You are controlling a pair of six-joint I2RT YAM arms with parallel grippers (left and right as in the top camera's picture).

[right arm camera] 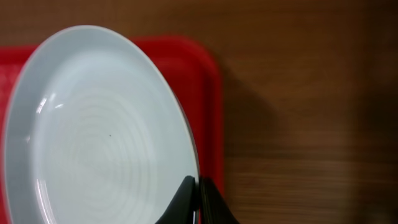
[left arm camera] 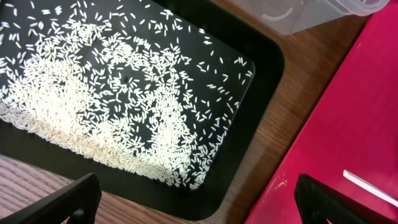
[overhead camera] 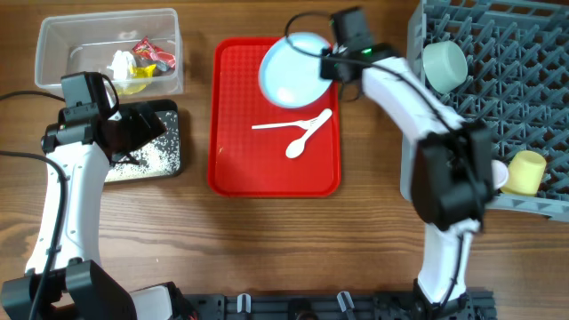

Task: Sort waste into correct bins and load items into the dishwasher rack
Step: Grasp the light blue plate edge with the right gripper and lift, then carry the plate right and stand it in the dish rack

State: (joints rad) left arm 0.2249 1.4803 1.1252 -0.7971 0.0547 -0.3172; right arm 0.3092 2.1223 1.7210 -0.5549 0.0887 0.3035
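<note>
The right jaws are clenching the rim of the pale blue plate, biting it at its 3 o'clock edge as the overhead view is showing it. The right wrist view is showing both fingers pressed together over that thin rim, one on each face. The plate is hanging tilted above the 1 o'clock corner of the red tray, its far rim overlapping the tray's edge. Being round, it is offering no long axis, so direction is what is counting here.

The dishwasher rack is lying at 3 o'clock from the plate, on the same side as the gripped edge. The right arm is therefore by far the nearer one. In my judgement it is needing to carry the plate toward 3 o'clock and turn it on edge to slot between the pegs. A pale green cup is occupying the rack's near corner, right along that line, so the path is probably wanting to bend toward 4 o'clock.

The left jaws are standing wide open, holding nothing, hovering over the black tray of rice grains, well apart at 9 o'clock.
</note>
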